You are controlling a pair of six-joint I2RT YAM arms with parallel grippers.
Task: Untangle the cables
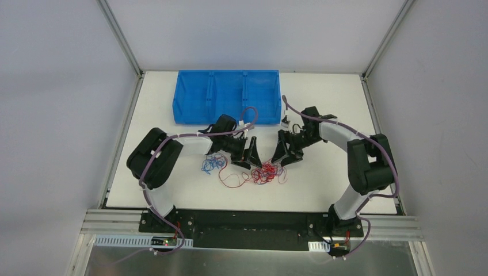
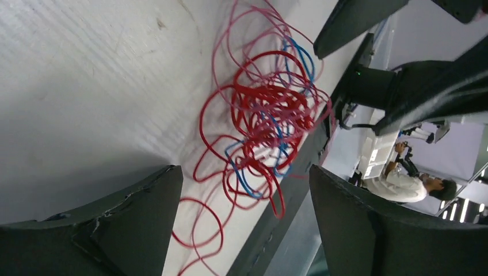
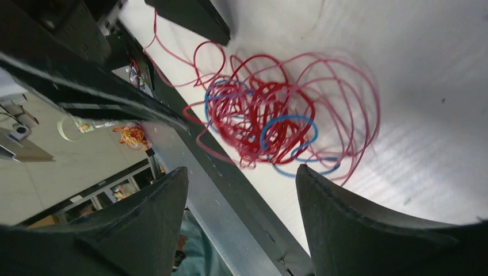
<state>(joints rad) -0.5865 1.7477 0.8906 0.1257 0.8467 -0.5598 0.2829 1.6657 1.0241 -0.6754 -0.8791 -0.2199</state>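
Black arms (image 1: 155, 158) bend inward, fingers (image 1: 254, 154) spread beside red cables (image 1: 265, 173).

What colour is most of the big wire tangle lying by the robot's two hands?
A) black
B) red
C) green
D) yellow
B: the cables in the big tangle are mostly red, with only a little blue mixed in. Both wrist views show this up close.
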